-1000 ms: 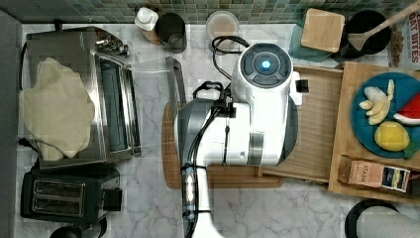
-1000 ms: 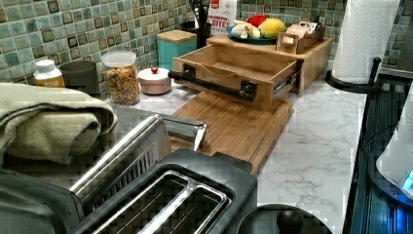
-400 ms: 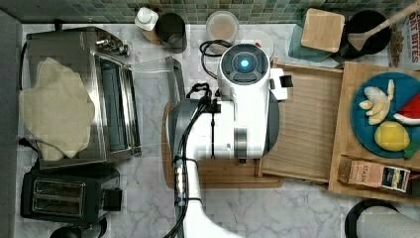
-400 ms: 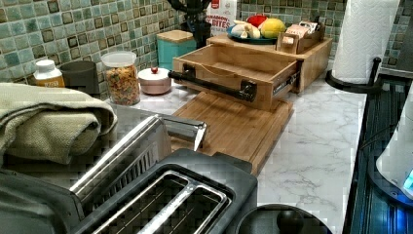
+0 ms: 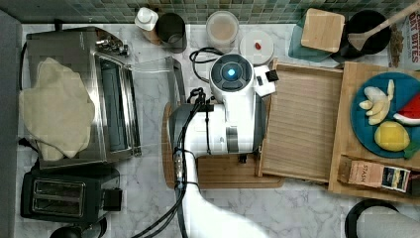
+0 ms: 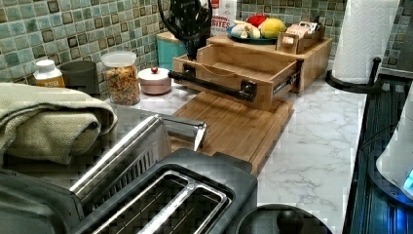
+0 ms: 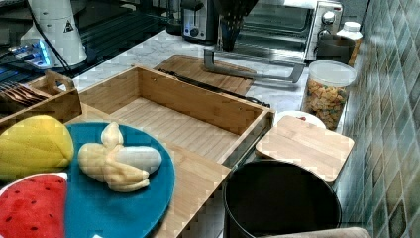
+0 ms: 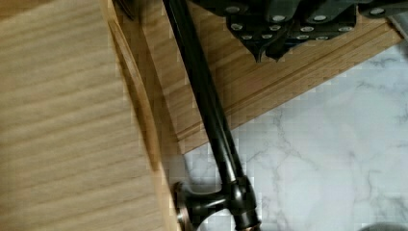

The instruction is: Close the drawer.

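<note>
Drawer pulled out, tool above its handle

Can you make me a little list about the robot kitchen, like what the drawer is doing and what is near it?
drawer: pulled out of its wooden box, nothing inside
drawer handle: long black bar across the front
gripper: above the handle's far end in the left view, apart from it
cutting board: flat on the counter, under and in front of the drawer
plate: blue, on top of the box, holding toy fruit
task: drawer not yet closed
</note>
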`<state>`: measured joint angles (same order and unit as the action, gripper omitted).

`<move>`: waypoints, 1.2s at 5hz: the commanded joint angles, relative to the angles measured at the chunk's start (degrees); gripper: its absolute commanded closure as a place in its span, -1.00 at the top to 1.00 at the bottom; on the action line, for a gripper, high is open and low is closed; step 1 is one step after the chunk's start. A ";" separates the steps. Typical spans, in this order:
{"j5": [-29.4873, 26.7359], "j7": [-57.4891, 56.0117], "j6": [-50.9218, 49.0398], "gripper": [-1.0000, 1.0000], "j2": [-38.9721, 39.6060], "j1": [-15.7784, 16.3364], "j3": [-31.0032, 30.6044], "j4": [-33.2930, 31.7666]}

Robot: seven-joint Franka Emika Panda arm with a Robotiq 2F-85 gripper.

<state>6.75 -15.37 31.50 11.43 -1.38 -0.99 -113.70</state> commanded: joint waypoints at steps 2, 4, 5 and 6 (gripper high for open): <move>5.35 -8.84 14.12 -1.00 0.25 0.09 0.11 -10.38; 10.47 -10.94 15.54 -1.00 -1.06 -2.04 1.71 -12.12; 11.81 -11.26 17.55 -1.00 -0.89 -2.90 2.98 -12.99; 10.53 -14.47 15.46 -1.00 -1.24 -4.32 3.75 -13.08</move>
<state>17.39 -25.42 46.86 13.13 -2.05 0.31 -125.22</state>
